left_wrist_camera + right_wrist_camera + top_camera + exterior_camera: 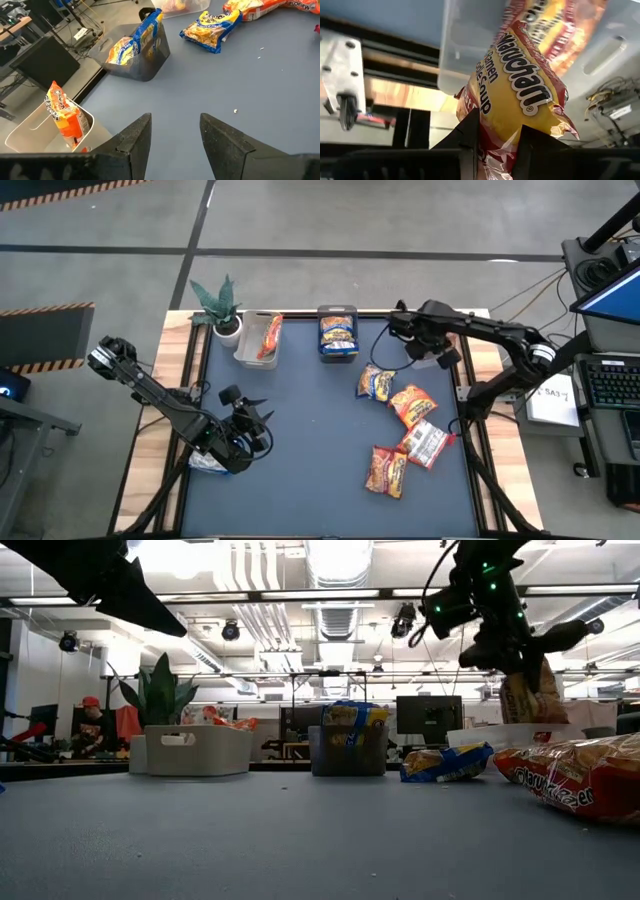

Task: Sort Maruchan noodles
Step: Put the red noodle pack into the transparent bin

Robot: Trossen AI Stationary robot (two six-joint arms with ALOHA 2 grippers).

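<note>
Now my right end effector [492,145] pinches a yellow-red Maruchan packet [520,95] over the clear bin [470,45], ready to drop it in. Left end effector [172,145] waits spread above the worktop [240,85].

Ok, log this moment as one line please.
right gripper: shut on yellow-red noodle packet, above clear bin | left gripper: open, empty, over mat | loose packets: five

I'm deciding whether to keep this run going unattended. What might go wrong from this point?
The right gripper pinches only the crimped end of a yellow-red packet, so it may slip out. It hangs above a clear bin at the mat's edge and might drop outside. The left gripper waits open and empty.
</note>
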